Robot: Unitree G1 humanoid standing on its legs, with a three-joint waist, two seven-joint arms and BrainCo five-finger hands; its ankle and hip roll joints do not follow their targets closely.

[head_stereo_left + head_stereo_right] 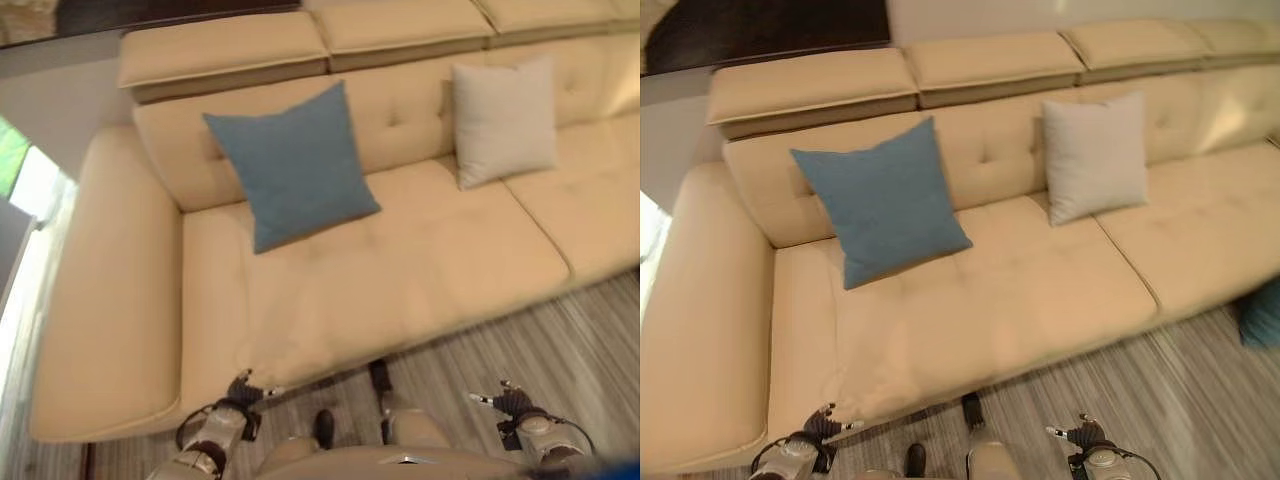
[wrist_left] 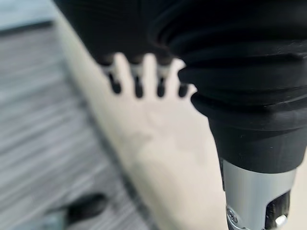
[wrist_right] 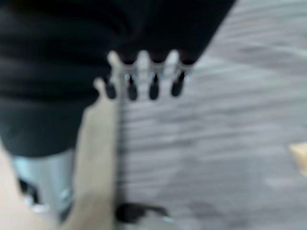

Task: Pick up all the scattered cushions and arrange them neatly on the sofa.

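Sofa (image 1: pixel 420 270) smooth matt leather-like; blue cushion (image 1: pixel 292 166) woven cloth; floor (image 1: pixel 1160 400) striped wood grain

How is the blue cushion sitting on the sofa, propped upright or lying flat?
Propped upright. The blue cushion stands tilted on the seat of the sofa, leaning against the backrest, with its full face showing.

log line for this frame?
hands: left, right open, empty | sofa: blue cushion, white cushion | floor: teal cushion

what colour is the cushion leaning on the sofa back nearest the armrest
Blue cushion, a muted, dusty shade; clearest in the left eye view.
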